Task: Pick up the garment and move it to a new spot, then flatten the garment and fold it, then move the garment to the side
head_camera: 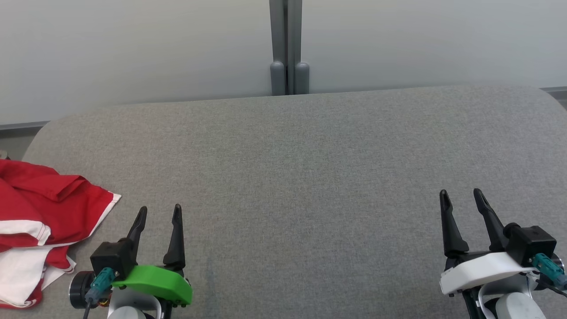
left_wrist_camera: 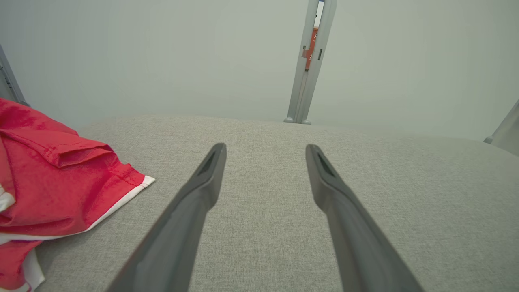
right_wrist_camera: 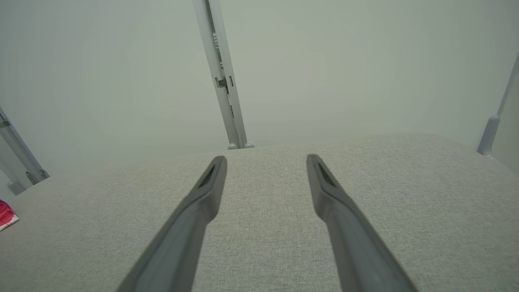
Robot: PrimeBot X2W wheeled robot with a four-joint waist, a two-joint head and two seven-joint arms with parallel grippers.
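Observation:
A red garment (head_camera: 40,212) with white trim lies crumpled at the left edge of the grey fabric table (head_camera: 301,177). In the left wrist view the garment (left_wrist_camera: 52,182) fills the left side, and in the right wrist view a small corner of the garment (right_wrist_camera: 6,215) peeks in at the far left. My left gripper (head_camera: 159,212) hovers just right of the garment, open and holding nothing, and its two fingers stand apart over bare fabric at the left gripper (left_wrist_camera: 265,152). My right gripper (head_camera: 460,197) is at the lower right, far from the garment, open and holding nothing, as the right gripper (right_wrist_camera: 265,162) shows.
Pale partition panels rise behind the table's far edge, joined by a grey post (head_camera: 288,48). The table's rounded left corner lies just beyond the garment. More grey posts (right_wrist_camera: 20,158) stand at the sides in the wrist views.

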